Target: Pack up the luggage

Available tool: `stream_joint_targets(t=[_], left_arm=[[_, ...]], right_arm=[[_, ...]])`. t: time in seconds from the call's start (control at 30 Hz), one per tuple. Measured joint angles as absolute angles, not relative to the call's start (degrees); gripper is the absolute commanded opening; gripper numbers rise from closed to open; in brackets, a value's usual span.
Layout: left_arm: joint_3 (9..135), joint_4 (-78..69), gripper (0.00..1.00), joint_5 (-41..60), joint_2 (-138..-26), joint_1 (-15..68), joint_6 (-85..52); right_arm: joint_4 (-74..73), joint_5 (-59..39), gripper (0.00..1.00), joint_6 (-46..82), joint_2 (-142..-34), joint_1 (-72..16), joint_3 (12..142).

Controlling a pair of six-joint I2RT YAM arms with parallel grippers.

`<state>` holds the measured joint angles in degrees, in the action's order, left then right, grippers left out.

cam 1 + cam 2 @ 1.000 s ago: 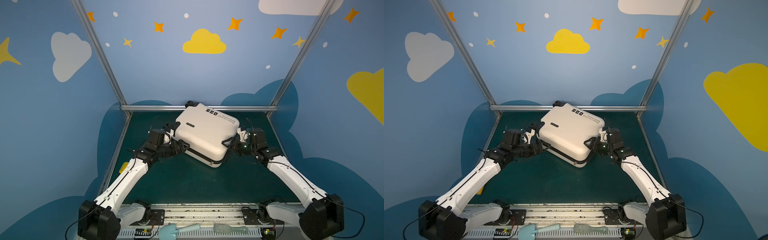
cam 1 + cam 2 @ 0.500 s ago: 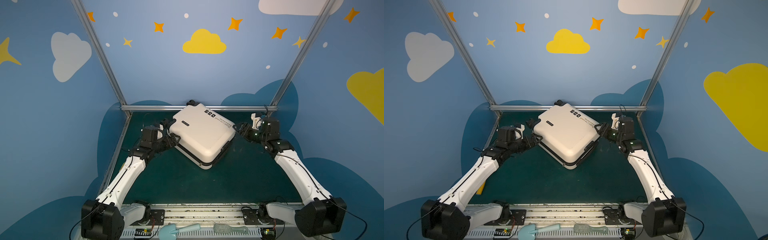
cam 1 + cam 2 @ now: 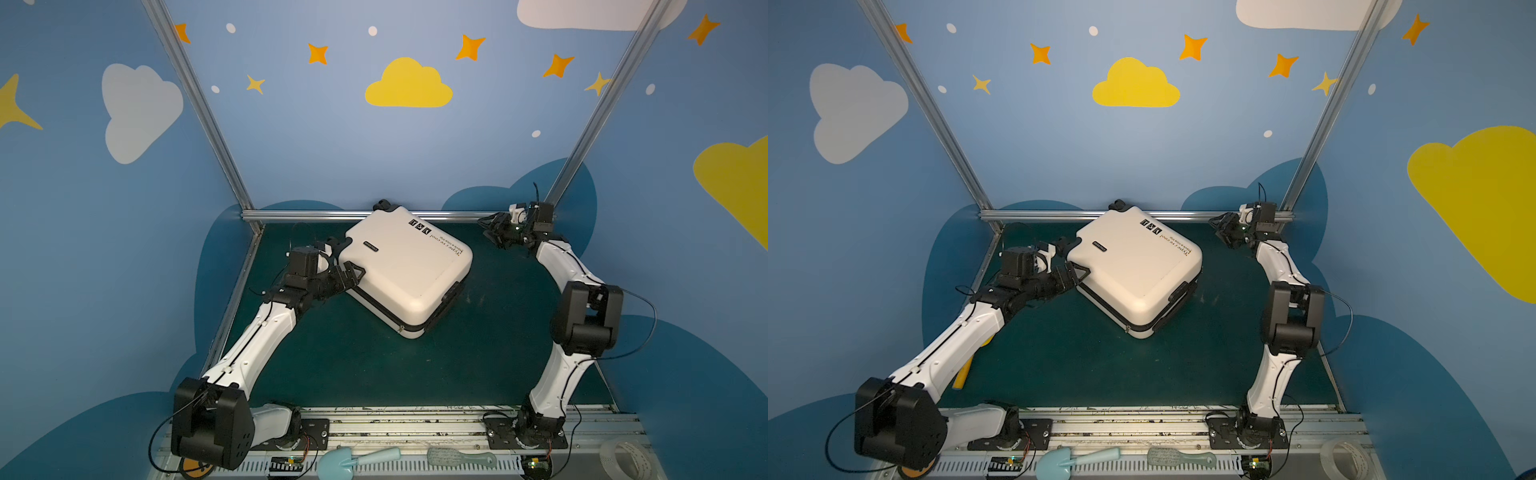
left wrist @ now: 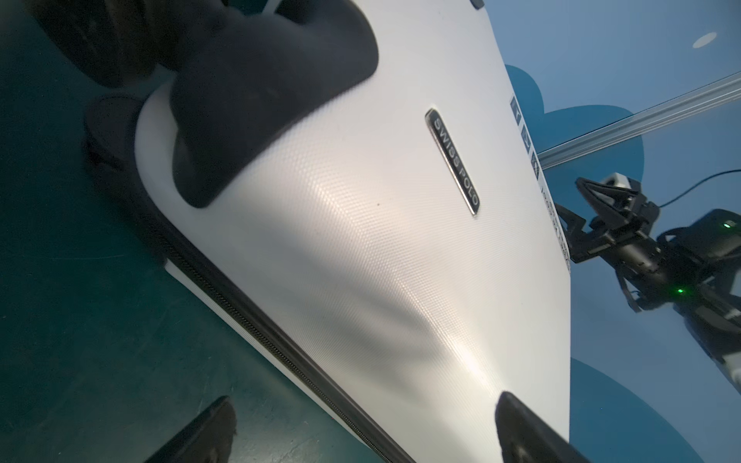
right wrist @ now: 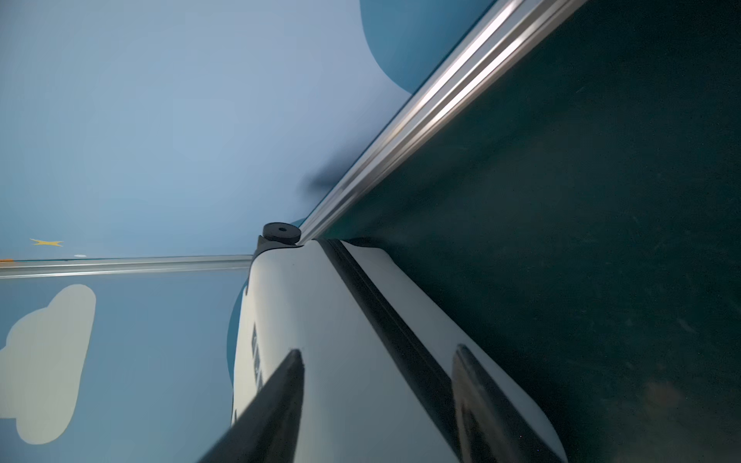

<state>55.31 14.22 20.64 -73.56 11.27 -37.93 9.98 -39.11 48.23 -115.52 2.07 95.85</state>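
White luggage (image 3: 409, 274) lies closed, its inside hidden from every view.

Pale blue toy shovel (image 3: 353, 459) and teal brush (image 3: 459, 459) laid side by side on front ledge (image 3: 415, 466). Tape roll (image 3: 609, 461) set at right end. Yellow stick (image 3: 963, 374) partly hidden at green mat (image 3: 1100, 374) left edge.

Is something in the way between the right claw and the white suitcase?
No, nothing visible. The right claw hangs open near the back rail, apart from the suitcase. In both top views only bare green mat lies between them.
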Motion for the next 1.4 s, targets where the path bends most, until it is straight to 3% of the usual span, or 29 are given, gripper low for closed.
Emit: stream_joint_targets(t=[0.1, 0.2, 0.33, 0.87, 1.4], left_arm=[[55.31, 13.13, 1.00, 21.21, -74.74, 11.27, -37.95], [55.46, 12.05, 1.00, 22.00, -76.31, 11.31, -37.98], [56.31, 11.16, 1.00, 22.61, -78.87, 11.38, -37.98], [70.81, 13.67, 1.00, 24.69, -92.27, 10.33, -36.25], [89.01, 14.92, 1.00, 22.44, -107.59, 11.94, -33.80]], right_arm=[[10.09, -41.58, 0.39, 49.41, -120.86, 0.89, 100.25], [9.80, -43.66, 0.21, 50.09, -123.11, -0.86, 101.47], [7.38, -46.59, 0.10, 51.31, -123.52, -2.57, 99.83], [1.19, -54.63, 0.08, 48.95, -117.51, -1.28, 82.89], [1.78, -52.16, 0.12, 46.98, -103.92, -1.48, 66.39]])
